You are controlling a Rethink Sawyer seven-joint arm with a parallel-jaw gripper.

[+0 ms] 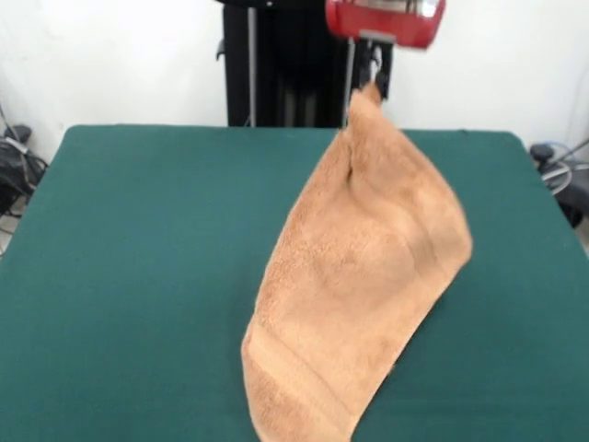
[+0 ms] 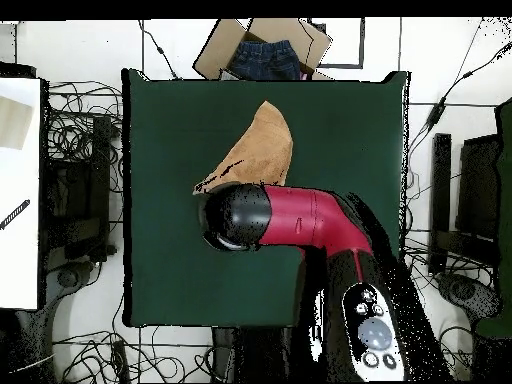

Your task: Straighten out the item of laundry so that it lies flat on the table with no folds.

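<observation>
The item of laundry (image 1: pixel 363 267) is an orange-tan towel with woven border bands, and it hangs stretched by one corner. That corner is pinched high up in my gripper (image 1: pixel 365 81), which is shut on it under the red arm housing (image 1: pixel 385 20). From there the towel slopes down toward the near edge of the green table (image 1: pixel 138 239), and its lower end rests on the felt. In the overhead view the towel (image 2: pixel 262 150) spreads away from the black wrist (image 2: pixel 237 217), which hides the gripper.
Beyond the table's far edge in the overhead view, a cardboard box (image 2: pixel 300 38) holds dark jeans (image 2: pixel 265 58). Cables and equipment lie on the floor around the table (image 2: pixel 170 270). The red arm (image 2: pixel 310 220) reaches in over the table's near side.
</observation>
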